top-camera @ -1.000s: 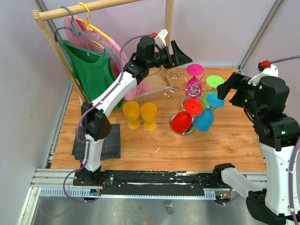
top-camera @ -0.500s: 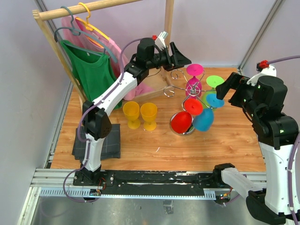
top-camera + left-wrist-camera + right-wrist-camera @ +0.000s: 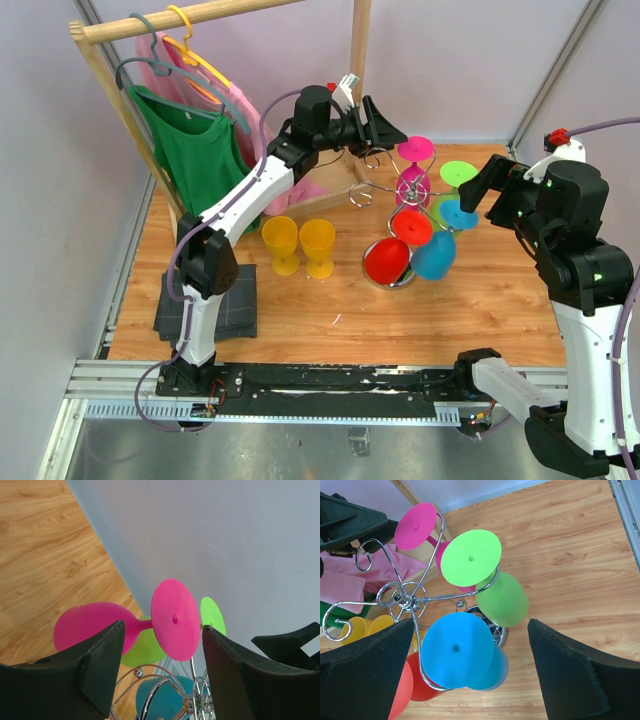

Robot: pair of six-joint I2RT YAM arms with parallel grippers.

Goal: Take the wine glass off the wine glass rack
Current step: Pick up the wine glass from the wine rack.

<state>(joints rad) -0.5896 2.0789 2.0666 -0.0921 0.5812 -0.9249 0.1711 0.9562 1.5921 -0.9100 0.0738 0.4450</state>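
Note:
The chrome wine glass rack [image 3: 378, 187] stands at the back middle of the table, and its hub shows in the right wrist view [image 3: 402, 600]. Magenta [image 3: 416, 150], green [image 3: 459, 174], blue [image 3: 458, 213] and red [image 3: 386, 260] wine glasses hang on it. My left gripper [image 3: 398, 130] is open, just left of the magenta glass. In the left wrist view the magenta foot [image 3: 175, 620] sits between the open fingers [image 3: 102, 665], untouched. My right gripper [image 3: 482, 188] is open, right of the rack. It frames the blue glass [image 3: 455, 647] and green glass [image 3: 502, 597] without touching them.
Two yellow glasses [image 3: 299, 243] stand on the table left of the rack. A wooden clothes rack [image 3: 200, 15] with green and pink garments on hangers stands at the back left. A dark folded cloth [image 3: 222, 300] lies at the front left.
My left gripper has tilted slightly down toward the magenta glass. My right gripper has shifted only slightly. No glass has moved.

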